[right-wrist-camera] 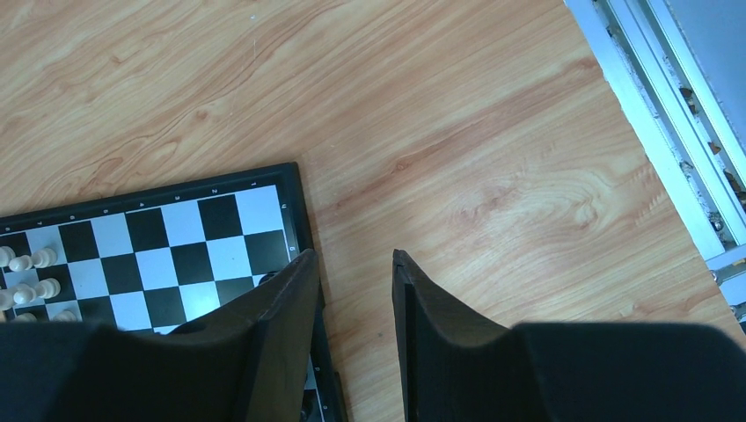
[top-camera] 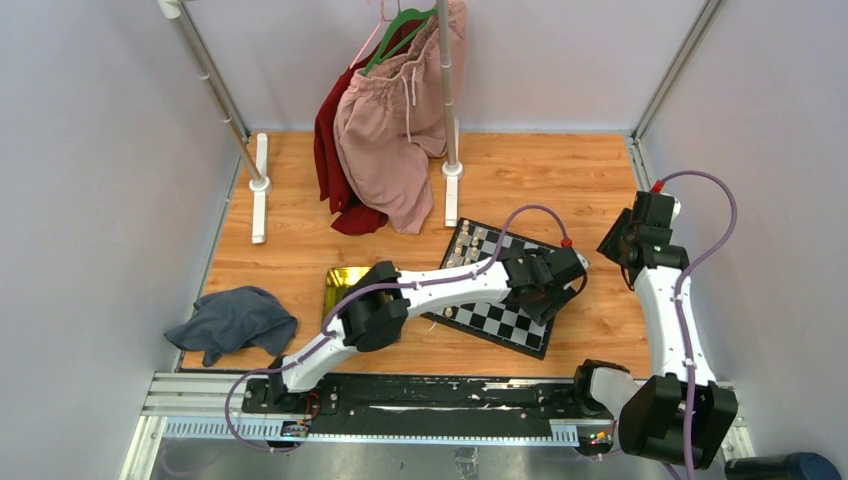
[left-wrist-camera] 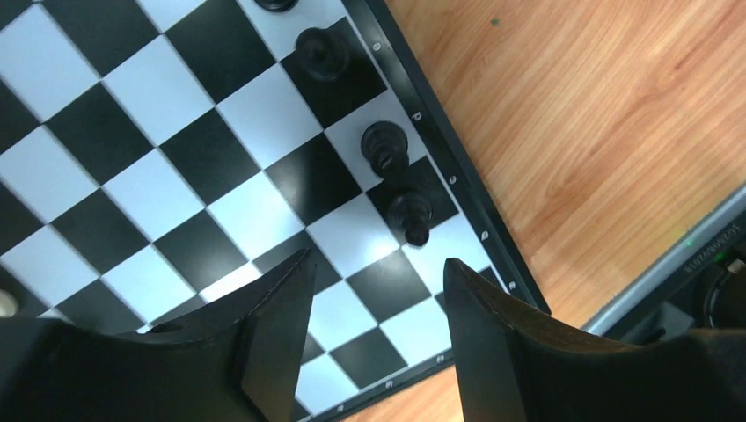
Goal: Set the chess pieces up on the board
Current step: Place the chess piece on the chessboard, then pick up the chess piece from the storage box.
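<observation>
The board lies at the table's middle right, and my left arm reaches across it. Four black chess pieces stand in a row along the board's edge squares, the nearest one just beyond my fingertips. My left gripper hangs open above bare squares near the board's corner, with nothing between its fingers. My right gripper is open and empty over the wooden table beside the board's edge. In the top view it sits right of the board.
Cream-white pieces stand on the board's far rows. A shiny yellow-green tray lies left of the board and a grey-blue cloth further left. Clothes hang from a rack at the back.
</observation>
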Robot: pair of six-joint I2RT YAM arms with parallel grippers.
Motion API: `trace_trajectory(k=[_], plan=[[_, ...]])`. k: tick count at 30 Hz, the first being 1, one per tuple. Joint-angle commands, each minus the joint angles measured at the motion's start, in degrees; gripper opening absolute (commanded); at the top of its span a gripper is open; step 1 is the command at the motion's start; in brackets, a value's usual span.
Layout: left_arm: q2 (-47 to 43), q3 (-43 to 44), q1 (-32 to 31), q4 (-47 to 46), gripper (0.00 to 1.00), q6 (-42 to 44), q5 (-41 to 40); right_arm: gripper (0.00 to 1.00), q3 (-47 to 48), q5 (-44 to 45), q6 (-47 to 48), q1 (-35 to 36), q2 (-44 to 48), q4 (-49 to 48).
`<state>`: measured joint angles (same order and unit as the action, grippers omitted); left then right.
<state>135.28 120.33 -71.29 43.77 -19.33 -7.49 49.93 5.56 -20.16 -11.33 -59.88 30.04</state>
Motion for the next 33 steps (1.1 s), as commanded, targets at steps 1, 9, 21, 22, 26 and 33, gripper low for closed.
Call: trace_trajectory(k=[1, 9, 21, 22, 26, 33], plan=[[-8.2, -2.8, -0.3, -0.6, 0.63, -0.3, -2.0, 0.41, 0.5, -0.3, 0.3, -0.9, 1.7, 1.5], [-17.7, -9.2, -0.3, -0.7, 0.70, -1.6, -4.6, 0.41, -0.1, -1.8, 0.8, -0.6, 3.1, 1.7], [-47.1, -39.2, -0.2, -4.8, 0.78, -12.6, -26.4, 0.42, 7.2, -2.7, 8.9, 19.7, -2.2, 2.5], [-49.9, -41.7, -0.1, -4.6, 0.80, -13.7, -28.6, 0.42, 8.2, -2.3, 9.7, 23.0, -3.3, 2.4], [-59.6, -49.5, 0.2, -2.1, 0.84, -19.3, -35.4, 0.43, 13.5, -0.8, 12.3, 35.6, -9.9, 2.0], [-74.4, -57.9, 0.8, 5.2, 0.89, -28.5, -43.5, 0.44, 23.9, -1.3, 16.3, 51.8, -23.7, 2.6]])
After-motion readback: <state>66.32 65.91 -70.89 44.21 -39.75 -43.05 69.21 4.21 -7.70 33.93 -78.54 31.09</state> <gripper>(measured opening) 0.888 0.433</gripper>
